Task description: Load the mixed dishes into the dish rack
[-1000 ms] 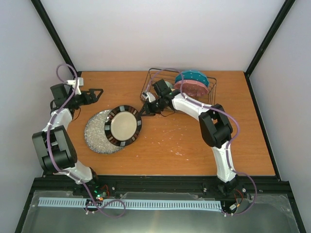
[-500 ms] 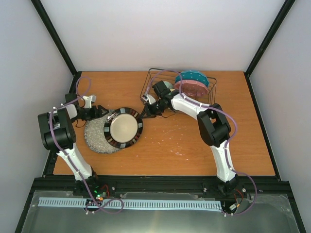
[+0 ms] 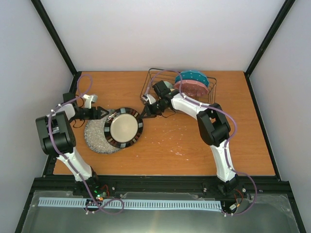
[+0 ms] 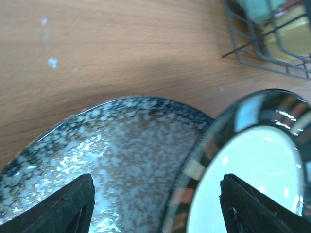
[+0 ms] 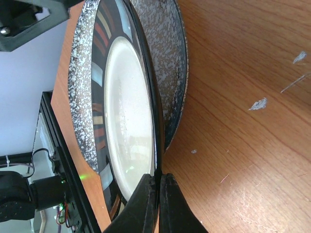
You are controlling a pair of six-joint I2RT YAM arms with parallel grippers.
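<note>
Left of centre in the top view, the dark-rimmed cream plate overlapped the grey speckled plate on the desk. The right hand pinched the cream plate's right rim; the left hand hung spread over the speckled plate's upper left edge.

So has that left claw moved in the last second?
Yes. The left gripper has come away from the far edge of the table, up to the grey speckled plate.
</note>
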